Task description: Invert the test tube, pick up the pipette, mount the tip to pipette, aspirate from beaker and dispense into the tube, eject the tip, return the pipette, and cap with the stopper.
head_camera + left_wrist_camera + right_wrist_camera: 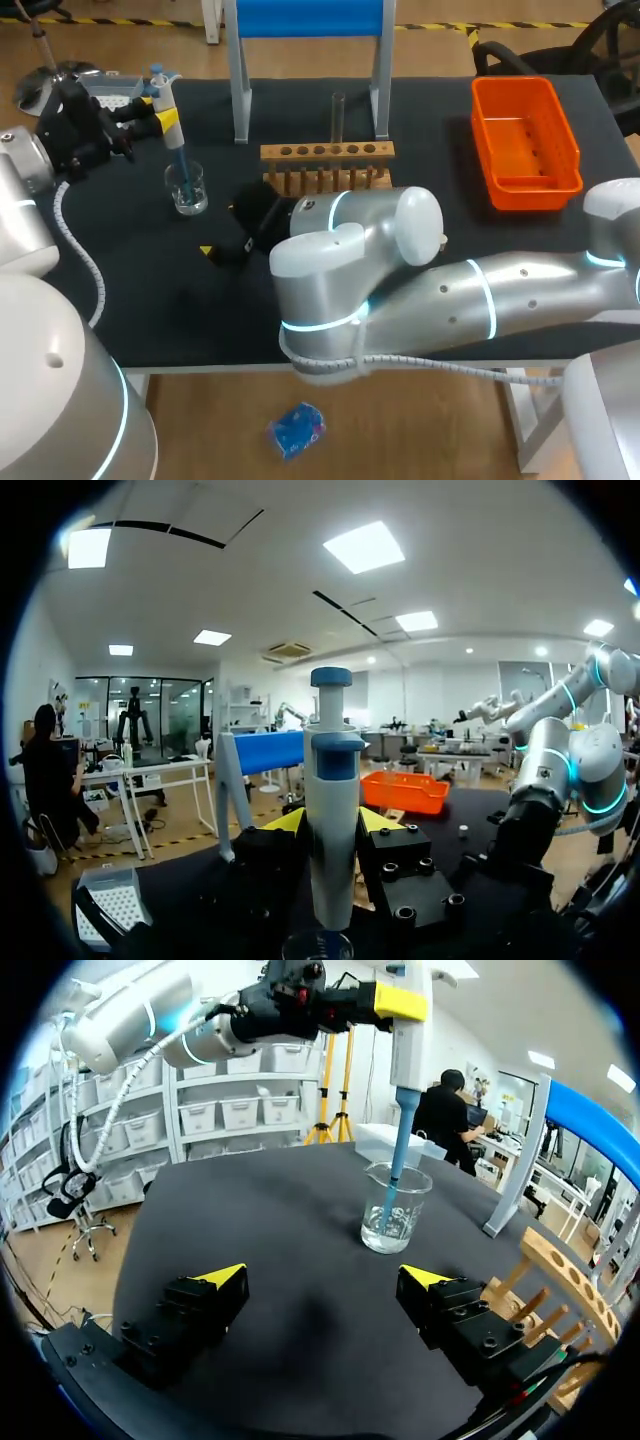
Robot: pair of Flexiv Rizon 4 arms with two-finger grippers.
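Note:
My left gripper [163, 108] is shut on the white and blue pipette [170, 120] and holds it upright at the table's back left. The pipette's blue tip [393, 1180] dips into the glass beaker [187, 190], which holds a little clear liquid. In the left wrist view the pipette [332, 810] stands between the yellow fingertips [283, 821], with the beaker's rim [318, 945] just below. A clear test tube [338, 115] stands upright in the wooden rack [328, 165]. My right gripper [322, 1280] is open and empty, low over the mat, facing the beaker [392, 1215].
An orange bin [525, 140] sits at the back right. A blue-topped white stand [305, 25] rises behind the rack. A tip box [110, 90] lies at the back left corner. My right arm [450, 290] spans the table's front.

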